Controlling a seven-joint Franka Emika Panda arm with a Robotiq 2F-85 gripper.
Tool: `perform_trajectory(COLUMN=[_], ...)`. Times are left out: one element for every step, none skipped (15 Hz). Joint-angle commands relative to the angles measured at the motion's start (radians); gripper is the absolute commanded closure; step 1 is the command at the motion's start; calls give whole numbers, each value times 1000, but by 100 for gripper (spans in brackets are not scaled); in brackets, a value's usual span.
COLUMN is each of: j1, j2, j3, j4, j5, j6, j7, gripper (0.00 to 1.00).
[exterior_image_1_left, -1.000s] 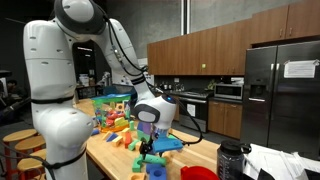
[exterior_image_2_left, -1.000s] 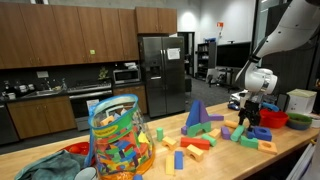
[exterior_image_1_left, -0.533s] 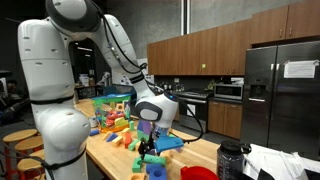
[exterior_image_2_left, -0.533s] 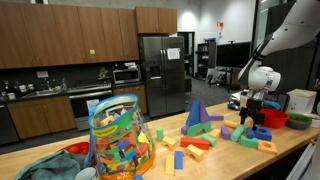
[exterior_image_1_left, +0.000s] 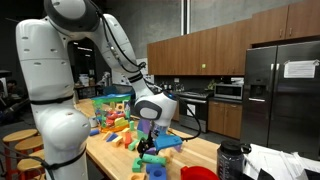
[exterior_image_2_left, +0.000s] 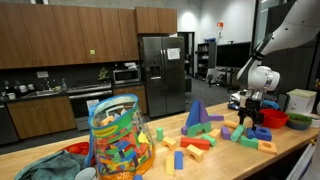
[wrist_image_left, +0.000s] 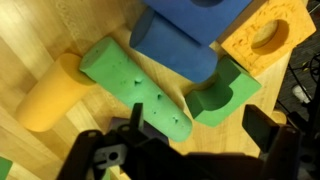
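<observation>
In an exterior view we see a steel refrigerator (exterior_image_2_left: 160, 72) at frame centre and wooden cabinets (exterior_image_2_left: 60, 35) at upper left. A clear bag (exterior_image_2_left: 118, 140) of coloured blocks stands at lower left.

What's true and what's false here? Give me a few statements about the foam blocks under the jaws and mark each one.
1. The green cylinder lies flat on the wooden counter. True.
2. The orange block is solid all through. False: it has a round hole.
3. A yellow cylinder lies beside the green cylinder. True.
4. The jaws are shut on the blue block. False: they stand open, holding nothing.
</observation>
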Motion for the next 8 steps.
perform_trajectory(j1=[-15, -15, -15, -15, -15, -15, -14, -15], j2=[-2, -3, -3, -3, -3, -3, -6, -11], j3=[15, 14, 14, 14, 14, 14, 16, 17], j4=[0, 0, 0, 0, 0, 0, -1, -1], j5=[-1, -1, -1, -1, -1, -1, -3, -8], j6=[-2, -2, -3, -3, -3, -3, -7, -15], j7=[1, 1, 1, 1, 1, 1, -1, -7], gripper=[0, 0, 0, 0, 0, 0, 0, 0])
